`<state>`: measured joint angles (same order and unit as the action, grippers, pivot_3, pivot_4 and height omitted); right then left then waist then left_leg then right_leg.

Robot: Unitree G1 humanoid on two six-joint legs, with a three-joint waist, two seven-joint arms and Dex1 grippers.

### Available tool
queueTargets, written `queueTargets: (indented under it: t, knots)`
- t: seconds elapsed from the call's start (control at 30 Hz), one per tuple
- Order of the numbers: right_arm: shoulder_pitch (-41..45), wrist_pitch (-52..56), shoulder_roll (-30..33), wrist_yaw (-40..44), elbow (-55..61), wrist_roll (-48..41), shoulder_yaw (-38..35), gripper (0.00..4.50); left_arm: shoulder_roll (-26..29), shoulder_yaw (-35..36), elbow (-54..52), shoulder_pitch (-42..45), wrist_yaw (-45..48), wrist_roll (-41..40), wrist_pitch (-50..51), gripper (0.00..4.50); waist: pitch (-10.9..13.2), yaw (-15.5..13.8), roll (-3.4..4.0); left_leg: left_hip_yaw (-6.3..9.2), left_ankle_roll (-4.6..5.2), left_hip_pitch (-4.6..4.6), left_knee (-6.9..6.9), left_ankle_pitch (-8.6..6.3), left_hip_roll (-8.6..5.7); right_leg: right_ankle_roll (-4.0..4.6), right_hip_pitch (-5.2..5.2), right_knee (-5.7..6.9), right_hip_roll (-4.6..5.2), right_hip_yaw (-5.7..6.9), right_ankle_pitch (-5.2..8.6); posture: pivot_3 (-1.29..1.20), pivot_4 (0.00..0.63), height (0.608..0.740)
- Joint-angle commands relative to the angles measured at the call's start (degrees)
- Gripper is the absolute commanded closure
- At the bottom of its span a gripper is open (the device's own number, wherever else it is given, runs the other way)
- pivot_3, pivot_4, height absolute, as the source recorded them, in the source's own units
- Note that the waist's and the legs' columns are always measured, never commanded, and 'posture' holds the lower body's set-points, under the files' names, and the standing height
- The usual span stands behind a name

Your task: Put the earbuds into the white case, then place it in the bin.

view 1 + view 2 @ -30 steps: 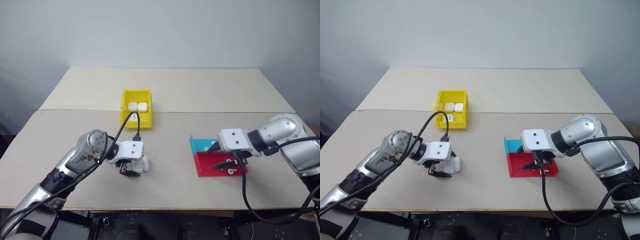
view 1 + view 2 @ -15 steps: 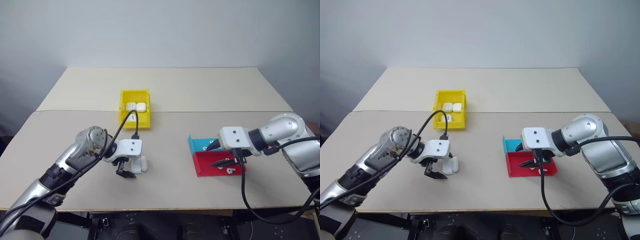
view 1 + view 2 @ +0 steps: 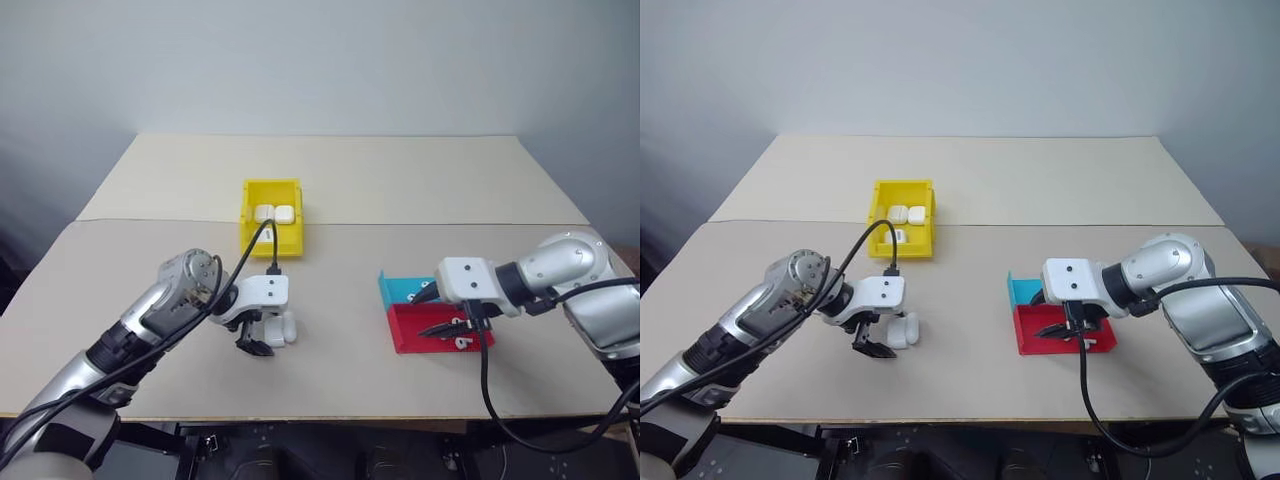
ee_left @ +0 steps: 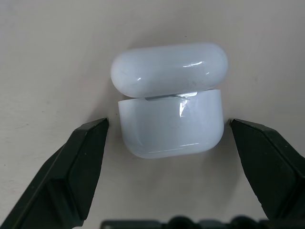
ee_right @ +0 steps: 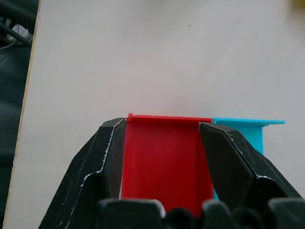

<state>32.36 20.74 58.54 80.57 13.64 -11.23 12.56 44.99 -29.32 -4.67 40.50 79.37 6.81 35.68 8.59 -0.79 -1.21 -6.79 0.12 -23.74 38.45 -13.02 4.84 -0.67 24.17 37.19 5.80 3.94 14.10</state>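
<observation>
Left gripper (image 4: 169,129): jaws spread wide, one finger on each side of the white case, neither touching it; table shows in both gaps.
White case (image 4: 170,102): lies on the table (image 3: 360,180) between the left fingers; a thin metal strip shows at the seam between lid and body. From the wrist view it cannot be told whether the lid is fully down. In the head views the case (image 3: 284,327) is partly covered by the gripper's white housing.
Right gripper (image 5: 162,157): jaws apart, holding nothing, poised over the red tray (image 5: 164,160); the finger bases are cut off at the frame edge.
Earbuds (image 3: 461,342): small white shapes in the red tray beneath the right fingers; too small and too covered to count or to tell their pose.
Teal tray (image 3: 405,290): touching the far side of the red tray; it is partly hidden by the right gripper, with a small white shape showing in it.
Bin (image 3: 272,228): yellow, further back on the table than the left gripper, well apart from it; two white cases (image 3: 274,213) lie side by side at its far end. A cable crosses its near part and hides what lies there.
</observation>
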Motion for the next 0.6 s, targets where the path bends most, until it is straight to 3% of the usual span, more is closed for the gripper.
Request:
queueTargets:
  t: [0.03, 0.17, 0.2, 0.4, 0.5, 0.6]
  knots:
    - [-0.31, 0.56, 0.99, -0.36, 2.09, -1.21, -2.79, 1.61, -0.51, -0.52, -0.92, -0.94, -2.0, 1.04, 0.83, 0.44, 0.0, -0.07, 0.0, 0.0, 0.0, 0.0, 0.01, 0.0, 0.0, 0.0, -0.01, 0.0, 0.0, 0.0, 0.0, 0.0, 0.15, 0.74]
    - [-0.64, 1.16, 1.15, -0.71, 2.35, -1.61, -2.97, 1.61, -0.41, -0.08, -1.43, -1.27, -3.34, 0.81, 1.77, 1.62, 0.0, -0.08, 0.0, 0.01, 0.02, 0.0, 0.04, -0.01, 0.0, 0.0, -0.02, 0.0, 0.0, 0.01, 0.0, 0.0, 0.15, 0.74]
    - [-0.7, 1.33, 1.19, -0.84, 2.41, -1.73, -3.01, 1.61, -0.47, 0.27, -1.6, -1.33, -3.52, 0.42, 2.4, 1.74, 0.0, -0.09, 0.0, 0.02, 0.02, 0.0, 0.04, -0.01, 0.0, 0.0, -0.02, 0.01, 0.0, 0.01, 0.0, 0.0, 0.15, 0.74]
    - [-1.36, 2.55, 1.69, -1.05, 3.05, -2.63, -3.62, 1.61, 1.47, 5.03, -3.09, -4.67, -4.92, -2.05, -4.4, 1.74, 0.0, 0.03, 0.0, 0.01, 0.03, -0.01, 0.04, -0.02, 0.01, 0.0, 0.0, 0.0, 0.0, 0.01, 0.0, 0.0, 0.15, 0.74]
    - [-1.74, 3.82, 1.98, -1.36, 2.9, -3.55, -5.05, 1.61, 1.27, 13.4, -1.34, -8.38, -6.69, -7.63, -14.51, 1.74, 0.0, 0.1, 0.0, 0.01, 0.04, -0.03, 0.05, -0.03, 0.01, 0.01, 0.03, 0.0, 0.01, 0.0, 0.0, 0.0, 0.15, 0.74]
    - [-1.84, 4.4, 2.31, -1.61, 1.74, -4.48, -6.66, 1.61, -2.12, 24.69, 0.81, -11.8, -5.72, -18.51, -25.57, 1.74, 0.0, 0.1, 0.0, 0.01, 0.04, -0.03, 0.06, -0.03, 0.04, 0.01, 0.04, 0.0, 0.01, 0.01, -0.01, 0.0, 0.15, 0.74]
